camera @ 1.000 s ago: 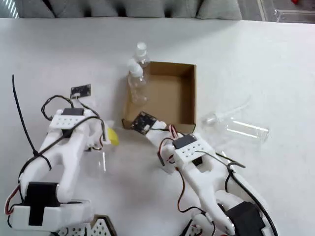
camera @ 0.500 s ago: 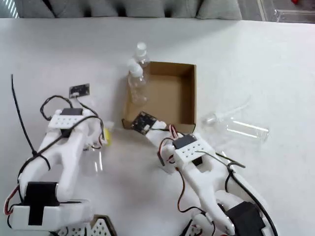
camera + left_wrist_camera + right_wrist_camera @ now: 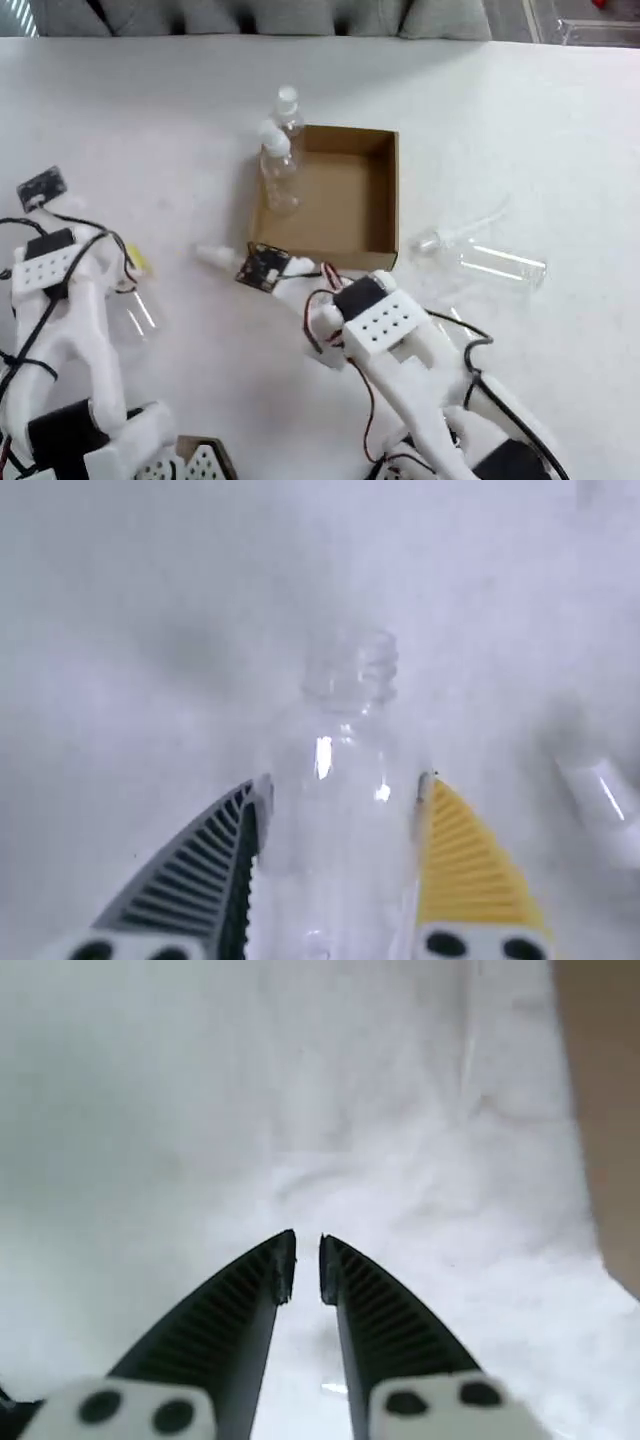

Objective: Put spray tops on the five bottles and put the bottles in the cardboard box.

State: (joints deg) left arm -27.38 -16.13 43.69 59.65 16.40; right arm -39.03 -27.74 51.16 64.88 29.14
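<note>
Clear bottle (image 3: 335,820) sits clamped in my left tool (image 3: 340,785), between its grey and yellow fingers. The left wrist view makes plain that the threaded neck is bare; from above, the bottle (image 3: 135,312) is a faint shape at the table's (image 3: 500,120) left side. My right tool (image 3: 307,1260) is pinched almost closed on nothing, over bare table. Two spray-topped bottles (image 3: 280,170) stand in the cardboard box (image 3: 345,205). A loose spray top (image 3: 212,257) lies near it.
</note>
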